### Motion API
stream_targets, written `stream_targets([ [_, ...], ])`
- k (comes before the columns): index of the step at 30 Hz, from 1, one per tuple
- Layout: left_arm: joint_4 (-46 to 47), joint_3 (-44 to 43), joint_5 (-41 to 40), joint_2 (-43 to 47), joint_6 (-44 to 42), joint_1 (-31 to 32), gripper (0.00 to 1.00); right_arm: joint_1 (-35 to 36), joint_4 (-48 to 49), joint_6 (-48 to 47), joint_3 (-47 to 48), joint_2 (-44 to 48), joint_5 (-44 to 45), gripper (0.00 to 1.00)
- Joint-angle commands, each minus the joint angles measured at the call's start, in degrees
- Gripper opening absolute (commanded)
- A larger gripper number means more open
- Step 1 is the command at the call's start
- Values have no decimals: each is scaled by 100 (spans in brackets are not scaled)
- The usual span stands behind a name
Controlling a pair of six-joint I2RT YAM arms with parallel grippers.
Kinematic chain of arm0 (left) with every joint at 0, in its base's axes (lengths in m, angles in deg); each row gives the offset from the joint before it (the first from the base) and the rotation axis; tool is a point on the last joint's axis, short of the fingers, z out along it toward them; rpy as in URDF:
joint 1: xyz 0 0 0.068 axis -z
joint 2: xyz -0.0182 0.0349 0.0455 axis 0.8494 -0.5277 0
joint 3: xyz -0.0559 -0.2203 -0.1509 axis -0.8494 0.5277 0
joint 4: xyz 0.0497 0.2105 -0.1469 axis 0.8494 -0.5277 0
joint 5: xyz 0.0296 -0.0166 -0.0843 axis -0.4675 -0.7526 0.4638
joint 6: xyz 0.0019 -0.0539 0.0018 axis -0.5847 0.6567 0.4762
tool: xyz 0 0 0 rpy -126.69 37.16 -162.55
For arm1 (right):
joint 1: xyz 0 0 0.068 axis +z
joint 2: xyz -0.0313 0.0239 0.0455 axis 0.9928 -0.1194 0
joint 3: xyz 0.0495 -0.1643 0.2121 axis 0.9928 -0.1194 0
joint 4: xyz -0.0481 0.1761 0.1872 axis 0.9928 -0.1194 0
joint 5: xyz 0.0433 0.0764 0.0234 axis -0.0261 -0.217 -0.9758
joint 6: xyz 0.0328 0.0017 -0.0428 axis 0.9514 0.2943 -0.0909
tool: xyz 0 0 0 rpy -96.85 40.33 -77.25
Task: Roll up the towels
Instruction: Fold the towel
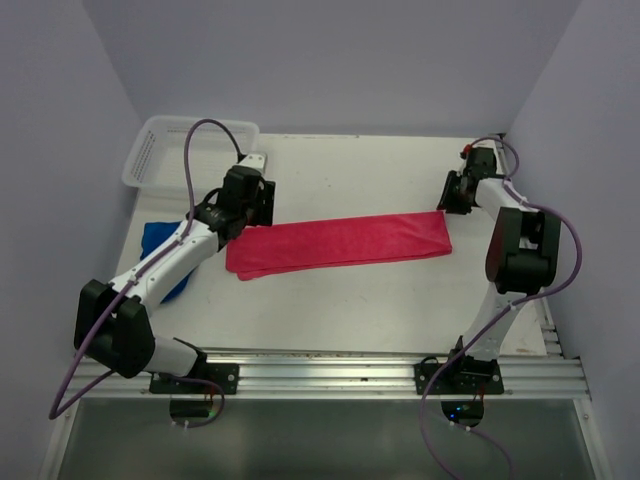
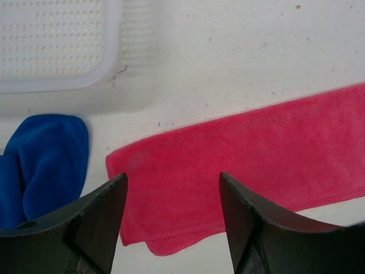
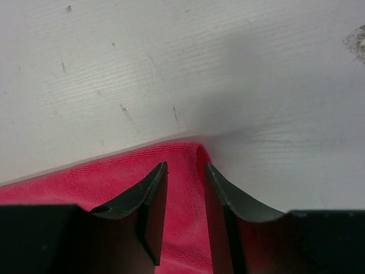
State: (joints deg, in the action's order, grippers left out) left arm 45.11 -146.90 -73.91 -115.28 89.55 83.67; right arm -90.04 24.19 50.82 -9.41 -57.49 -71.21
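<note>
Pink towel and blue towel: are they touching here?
Apart. The left wrist view shows a strip of bare table between the blue towel and the near end of the pink towel, down to where the finger hides them.

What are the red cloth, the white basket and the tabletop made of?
Red cloth: soft, matte, likely microfibre or terry, given its fuzzy nap and stitched hem. Basket: white, slightly glossy plastic, moulded with small holes. Tabletop: probably white-painted wood; faint grain and scuffs show.
</note>
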Motion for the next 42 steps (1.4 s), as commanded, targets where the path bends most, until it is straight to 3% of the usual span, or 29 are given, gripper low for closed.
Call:
stream_targets([
  [1, 292, 69, 17, 149, -167, -64, 71, -92, -228, 5, 343, 118, 191, 36],
  [5, 494, 332, -36, 386, -255, -64, 75, -172, -193, 67, 142, 390, 174, 41],
  [14, 828, 974, -203, 870, -343, -65, 77, -242, -167, 41, -727, 768, -283, 39],
  [20, 819, 965, -265, 914, -369, -64, 77, -260, -53, 41, -974, 698, -467, 39],
  [42, 793, 939, -230, 914, -387, -64, 78, -102, -35, -214, -984, 277, 350, 36],
])
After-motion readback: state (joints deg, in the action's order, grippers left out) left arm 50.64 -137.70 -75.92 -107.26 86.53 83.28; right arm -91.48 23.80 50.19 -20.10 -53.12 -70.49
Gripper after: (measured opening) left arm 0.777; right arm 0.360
